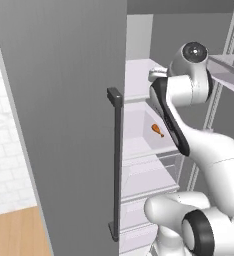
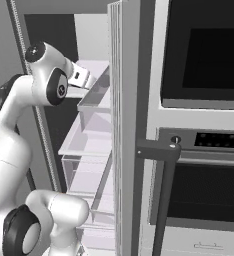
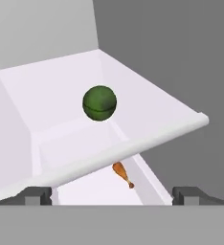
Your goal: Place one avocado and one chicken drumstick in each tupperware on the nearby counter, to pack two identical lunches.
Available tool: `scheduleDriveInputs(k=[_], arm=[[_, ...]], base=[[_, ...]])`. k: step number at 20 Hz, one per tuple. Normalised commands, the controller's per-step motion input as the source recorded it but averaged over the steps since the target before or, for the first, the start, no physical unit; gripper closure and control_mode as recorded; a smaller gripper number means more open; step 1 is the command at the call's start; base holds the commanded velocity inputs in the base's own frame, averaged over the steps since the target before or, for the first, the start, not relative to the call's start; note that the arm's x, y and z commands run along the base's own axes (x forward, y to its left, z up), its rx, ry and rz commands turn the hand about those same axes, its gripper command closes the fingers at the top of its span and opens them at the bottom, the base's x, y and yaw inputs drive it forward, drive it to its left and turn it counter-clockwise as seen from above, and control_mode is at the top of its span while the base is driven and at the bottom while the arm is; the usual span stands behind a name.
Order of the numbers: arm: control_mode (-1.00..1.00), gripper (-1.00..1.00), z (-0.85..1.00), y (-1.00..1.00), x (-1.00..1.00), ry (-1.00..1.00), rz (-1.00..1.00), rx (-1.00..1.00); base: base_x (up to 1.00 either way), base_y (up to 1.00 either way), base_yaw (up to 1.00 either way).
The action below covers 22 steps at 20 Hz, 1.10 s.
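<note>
Gripper (image 3: 112, 196) spread wide above dark green avocado (image 3: 99, 103); orange chicken drumstick (image 3: 123, 174) seemingly lies lower; no writing legible.

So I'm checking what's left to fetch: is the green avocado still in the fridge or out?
In. The green avocado sits on a white fridge shelf, with the gripper open short of it, holding nothing.

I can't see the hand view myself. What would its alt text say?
A dark green avocado sits on a pale fridge shelf, seen from above and behind the shelf's front rim. An orange drumstick lies on a lower level beneath that rim, and the gripper is open, with its two dark fingertips far apart at the bottom.
</note>
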Motion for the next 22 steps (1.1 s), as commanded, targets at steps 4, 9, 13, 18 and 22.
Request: scheduleDriveInputs(k=[4,9,13,18,22], arm=[[-1.00,-1.00,-0.07,-0.20,0.28,0.00,0.00,0.01],[-1.00,-1.00,-0.12,-0.12,0.31,0.00,0.00,0.00],[-1.00,-1.00,-0.14,-0.01,0.40,0.00,0.00,0.00],[-1.00,-1.00,-0.14,0.00,0.43,0.00,0.00,0.00],[-1.00,-1.00,-0.12,-0.02,0.40,0.00,0.00,0.00]], base=[[0.00,0.00,0.00],[0.00,0.00,0.00],[0.00,0.00,0.00],[0.00,0.00,0.00],[0.00,0.00,0.00]])
